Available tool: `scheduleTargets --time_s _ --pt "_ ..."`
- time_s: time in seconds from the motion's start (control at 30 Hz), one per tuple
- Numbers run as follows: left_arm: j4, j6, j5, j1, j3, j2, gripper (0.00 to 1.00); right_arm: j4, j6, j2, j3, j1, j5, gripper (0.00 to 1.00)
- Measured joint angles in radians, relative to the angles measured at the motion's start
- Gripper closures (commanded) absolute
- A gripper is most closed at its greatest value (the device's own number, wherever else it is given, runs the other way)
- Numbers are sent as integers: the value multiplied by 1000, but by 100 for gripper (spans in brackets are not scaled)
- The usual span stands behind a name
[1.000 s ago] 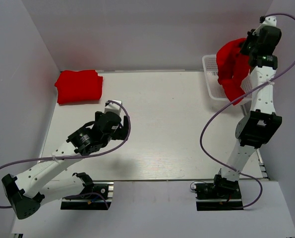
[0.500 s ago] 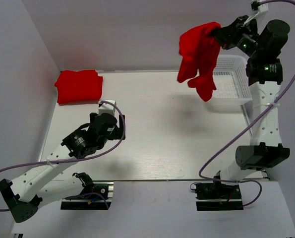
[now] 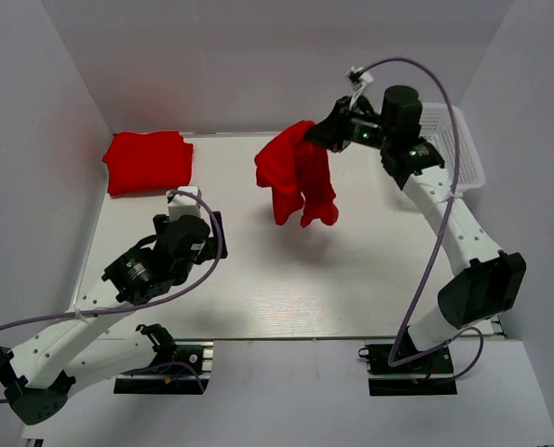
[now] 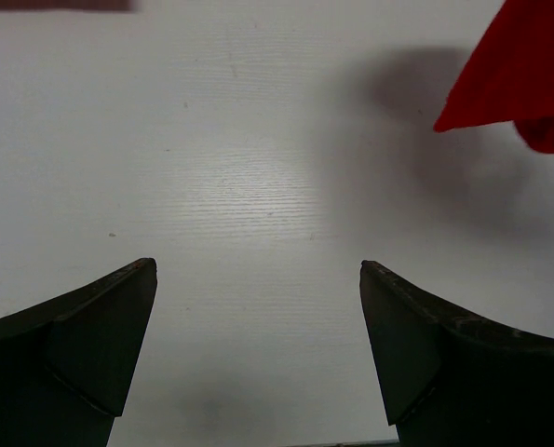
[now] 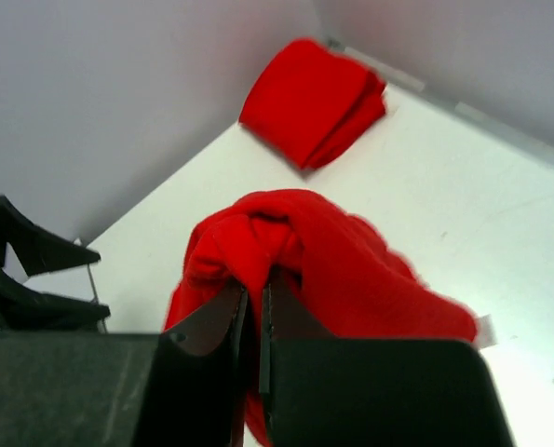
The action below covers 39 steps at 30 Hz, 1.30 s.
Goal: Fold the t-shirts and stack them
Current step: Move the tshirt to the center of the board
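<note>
1. The right claw [image 3: 321, 132] is pinching tight on a bunched fold of a red t-shirt [image 3: 295, 177]. In the wrist view its jaws are nearly meeting, and the cloth is covering the fingertips.
2. That shirt is hanging crumpled in the air above the middle of the tabletop [image 3: 351, 270], and its sleeves and hem are impossible to sort out.
3. The left claw [image 3: 188, 200] is gaping wide over bare tabletop and holding nothing. Its wrist view is catching only a cut-off red corner.
4. A folded t-shirt [image 3: 148, 161] is lying in the far left corner.
5. The white basket [image 3: 467, 158] is sitting far right, partly hidden behind the right arm.
</note>
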Motion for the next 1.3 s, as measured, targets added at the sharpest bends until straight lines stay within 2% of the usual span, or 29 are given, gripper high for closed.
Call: scheduleTargets --time_s 0.03,0.1,0.13,0.17,0.3,0.53,0.63,0.87,1.07,1.3 --pt "0 -6 -7 0 0 -8 0 6 1 0 -31 14 8 97" --pt "0 -16 -24 0 0 -21 0 32 12 -3 -116 43 23 60" --pt "0 -20 -30 0 0 -24 0 48 20 -3 -159 52 33 22" --pt "0 -24 -38 0 0 -26 0 56 31 -3 -203 59 40 9" --pt "-11 -46 -60 0 0 -25 0 35 42 -3 -301 79 92 9" --pt "-28 -71 -77 0 0 -23 0 -80 24 -23 -300 91 298 9" --pt "-31 -89 -94 0 0 -14 0 -122 9 -74 -315 92 420 9" --pt "-41 -98 -95 0 0 33 0 -174 8 -191 -430 91 536 9" --pt "-66 -97 -46 14 48 130 0 -195 21 -252 -541 91 640 9" --pt "7 -97 51 44 51 306 0 -239 59 -299 -623 90 756 9"
